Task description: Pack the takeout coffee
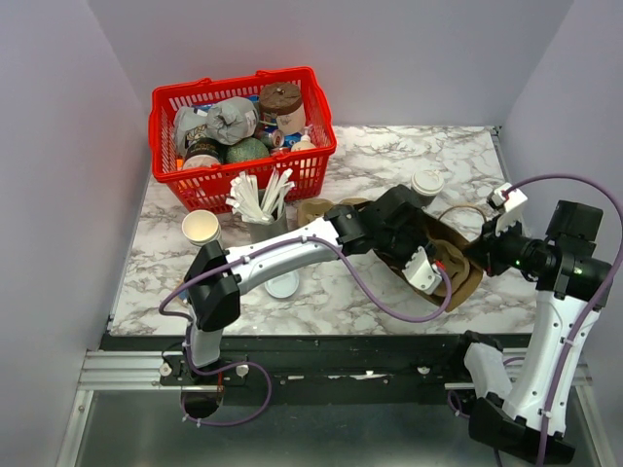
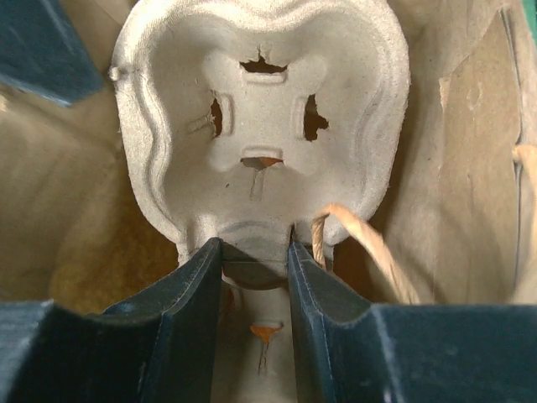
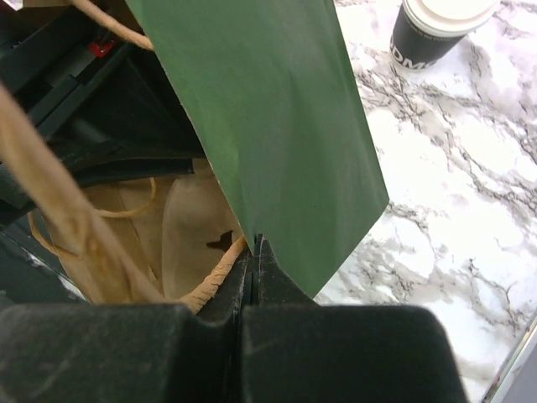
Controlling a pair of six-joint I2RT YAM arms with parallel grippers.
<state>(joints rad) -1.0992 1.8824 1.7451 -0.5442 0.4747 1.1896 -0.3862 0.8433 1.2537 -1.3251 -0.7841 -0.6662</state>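
Well apart from takeout coffee (image 1: 426, 183): left jaws tight on tray (image 2: 260, 117), right jaws tight on bag (image 3: 268, 126).

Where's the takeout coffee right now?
In the top view the takeout coffee stands on the table right of centre, just beyond the paper bag and right of the red basket.
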